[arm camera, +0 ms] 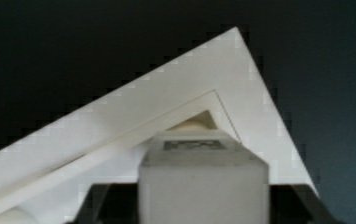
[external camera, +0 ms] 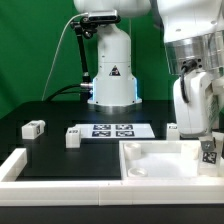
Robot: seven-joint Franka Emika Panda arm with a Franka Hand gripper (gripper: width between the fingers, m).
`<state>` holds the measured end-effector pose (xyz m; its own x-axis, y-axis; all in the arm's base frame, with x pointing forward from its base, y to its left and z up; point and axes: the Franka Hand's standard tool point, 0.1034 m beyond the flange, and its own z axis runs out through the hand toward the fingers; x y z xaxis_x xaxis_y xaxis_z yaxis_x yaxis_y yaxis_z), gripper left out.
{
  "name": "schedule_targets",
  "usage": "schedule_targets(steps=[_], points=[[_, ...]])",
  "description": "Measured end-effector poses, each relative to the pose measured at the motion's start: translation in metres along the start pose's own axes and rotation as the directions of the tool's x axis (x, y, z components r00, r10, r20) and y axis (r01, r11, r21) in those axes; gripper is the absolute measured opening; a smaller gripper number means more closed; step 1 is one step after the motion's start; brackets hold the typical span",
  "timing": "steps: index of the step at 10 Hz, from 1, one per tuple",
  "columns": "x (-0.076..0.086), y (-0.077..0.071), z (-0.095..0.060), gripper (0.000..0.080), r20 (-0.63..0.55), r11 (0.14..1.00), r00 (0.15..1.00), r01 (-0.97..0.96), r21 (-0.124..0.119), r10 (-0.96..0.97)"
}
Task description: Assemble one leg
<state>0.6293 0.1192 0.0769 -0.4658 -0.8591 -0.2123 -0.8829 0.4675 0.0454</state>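
As we read the exterior view, the gripper (external camera: 207, 150) stands at the exterior view's right, lowered over the near right corner of the large white panel (external camera: 160, 160). We see the leg (external camera: 209, 152) between its fingers, a small white block with a black-and-white tag facing the camera. The leg sits upright and just above the panel's corner; we cannot tell whether it touches the panel. The fingers are closed in against the leg's sides, holding it.

Three more white blocks lie on the black table (external camera: 60, 115): one (external camera: 33, 128) toward the exterior view's left, one (external camera: 72, 136) just beside the marker board (external camera: 113, 129), and one (external camera: 173, 128) near the gripper, behind the panel. A white rail (external camera: 14, 166) lies at the near left edge. The arm's white base (external camera: 110, 70) stands behind the marker board, with a black cable (external camera: 73, 55) beside it. A green backdrop (external camera: 35, 45) closes the room behind.

In the wrist view, we see the leg (arm camera: 201, 170) upright between two dark fingers (arm camera: 104, 205), of which only the edges show. Its tagged upper face is blurred. The panel's corner (arm camera: 228, 80) points away beyond the leg, with a raised rim and a small socket (arm camera: 198, 122) just past the leg's top. The black table (arm camera: 68, 60) fills the rest of this view.
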Motion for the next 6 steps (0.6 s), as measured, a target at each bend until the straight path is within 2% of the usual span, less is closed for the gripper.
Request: schedule_targets(steps=[1,2,3,4,5,6], points=[[-0.0016,0.0008,0.0003,0.0296,0.009,1.000,1.000,0.006,-0.002,-0.006],[-0.0021,0.0014,0.0008,0.0396,0.009,1.000,1.000,0.028,-0.002,-0.028],[-0.0020,0.0014,0.0009,0.0535,0.009,1.000,1.000,0.029,-0.002,-0.029],[-0.0020,0.0014,0.0009,0.0614,0.009,0.997,0.997,0.082,-0.002,-0.082],[-0.0008,0.0036,0.0007,0.0614,0.007,0.990,0.990,0.139,-0.031,-0.139],[0.0000,0.0043,-0.0003,0.0643,0.008,0.976,0.979,0.205,-0.074,-0.205]])
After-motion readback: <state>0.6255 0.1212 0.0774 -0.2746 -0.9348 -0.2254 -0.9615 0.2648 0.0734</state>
